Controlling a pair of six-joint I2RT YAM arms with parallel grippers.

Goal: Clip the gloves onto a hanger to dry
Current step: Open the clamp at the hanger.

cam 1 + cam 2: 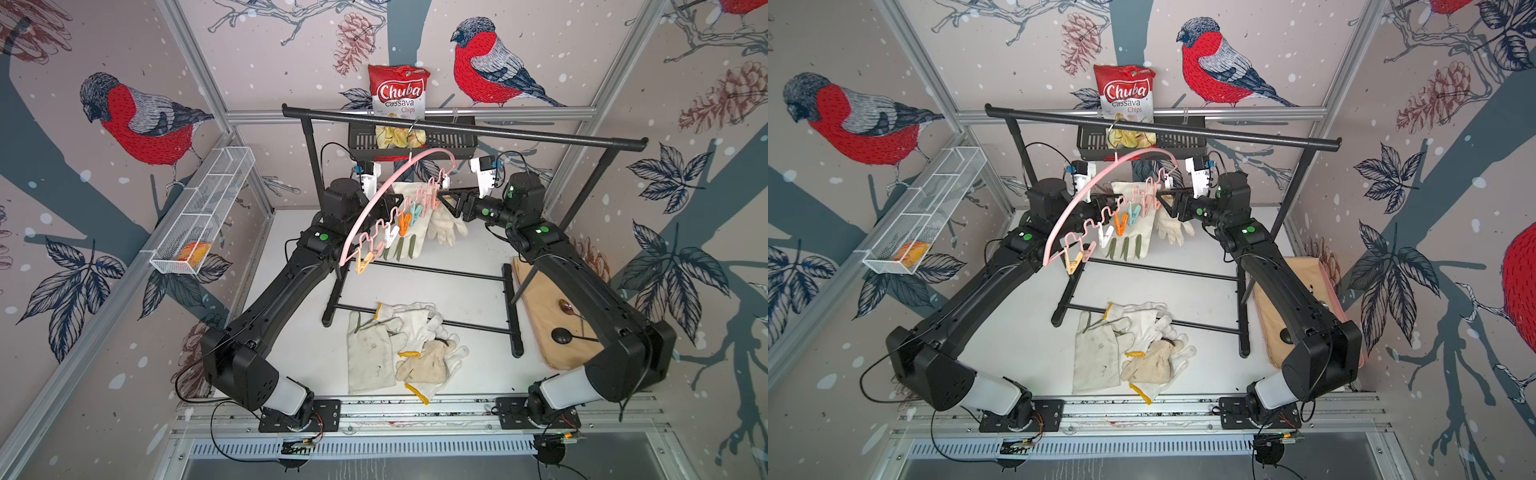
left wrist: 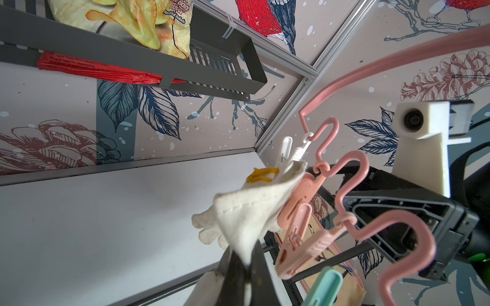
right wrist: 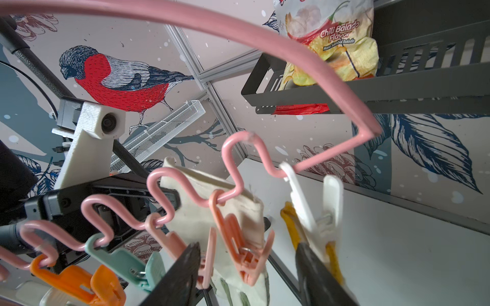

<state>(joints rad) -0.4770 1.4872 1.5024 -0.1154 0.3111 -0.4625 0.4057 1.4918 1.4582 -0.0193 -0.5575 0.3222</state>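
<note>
One knit glove (image 1: 446,226) hangs from the hanger's (image 3: 225,25) white peg (image 3: 315,212). The left end effector (image 2: 245,262) is clenched on a leather glove (image 1: 417,239) raised to a pink peg (image 2: 297,196), which the released right end effector (image 3: 248,247) straddles. Several more gloves (image 1: 370,357) lie unclipped on the desk (image 1: 299,332).

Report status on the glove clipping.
Left gripper shut on leather glove cuff, up at the pegs. Right gripper open around salmon peg. Knit glove hangs on white peg. Pink peg crowding it.
</note>
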